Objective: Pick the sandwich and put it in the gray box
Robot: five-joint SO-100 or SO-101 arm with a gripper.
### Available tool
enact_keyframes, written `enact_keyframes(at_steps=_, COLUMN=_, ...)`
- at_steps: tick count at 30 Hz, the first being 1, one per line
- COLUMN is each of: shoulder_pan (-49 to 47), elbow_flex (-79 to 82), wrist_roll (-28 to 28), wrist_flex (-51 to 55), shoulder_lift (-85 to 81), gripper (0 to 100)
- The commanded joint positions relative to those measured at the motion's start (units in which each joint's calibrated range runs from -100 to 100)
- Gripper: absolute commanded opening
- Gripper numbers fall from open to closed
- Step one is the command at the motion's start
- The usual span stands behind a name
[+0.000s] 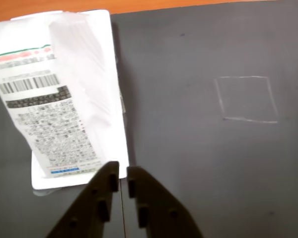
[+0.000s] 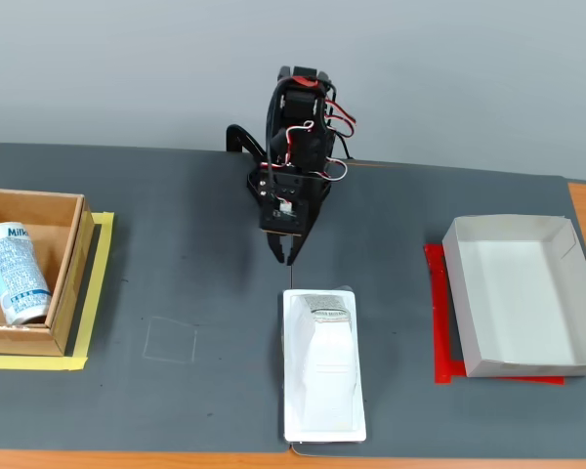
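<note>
Your long, flat, white plastic wedge-shaped sandwich package (image 2: 321, 364) lies on the dark gray mat (image 2: 195, 254) at about 6 o'clock in the fixed view, its small gray printed label toward the arm. The black two-finger gripper (image 2: 287, 256) hangs just above that labelled end, not touching it, and its fingers are drawn almost together with nothing between them. In the wrist view the sandwich (image 1: 64, 99) sits at 10 o'clock from the gripper (image 1: 122, 177), so you are off to one side of it.

Expect it to be light, and the thin clear-film shell to be smooth and slippery; it will likely dent and the filling crush if you squeeze hard. Open the jaws first, then take it across its narrow width near the raised, thicker labelled end, where there is something firm to pinch.

The shallow, rectangular, light gray-white cardboard tray (image 2: 566, 366) waits at 3 o'clock, well apart. The deeper brown cardboard box (image 2: 39, 337) at 9 o'clock holds a white-blue milk can (image 2: 14, 273); leave that one alone.
</note>
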Motion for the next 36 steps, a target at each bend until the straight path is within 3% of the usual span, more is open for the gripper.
enact_keyframes(at_steps=1, shoulder_pan=-3.98, elbow_flex=-8.80, wrist_roll=-0.16, wrist_flex=-1.50, shoulder_lift=10.57, gripper=2)
enact_keyframes(at_steps=7, shoulder_pan=-7.57, elbow_flex=-23.36, wrist_roll=-0.27, wrist_flex=0.49, shoulder_lift=25.66, gripper=2)
enact_keyframes(at_steps=17, shoulder_pan=-9.06, elbow_flex=-38.11, wrist_roll=-6.42, wrist_flex=5.35, shoulder_lift=39.73, gripper=3)
enact_keyframes(at_steps=26, shoulder_pan=-13.23, elbow_flex=-45.43, wrist_roll=-8.03, wrist_flex=5.87, shoulder_lift=49.91, gripper=31)
enact_keyframes(at_steps=36, shoulder_pan=-19.65, elbow_flex=-60.27, wrist_roll=-4.75, wrist_flex=8.65, shoulder_lift=63.56, gripper=35)
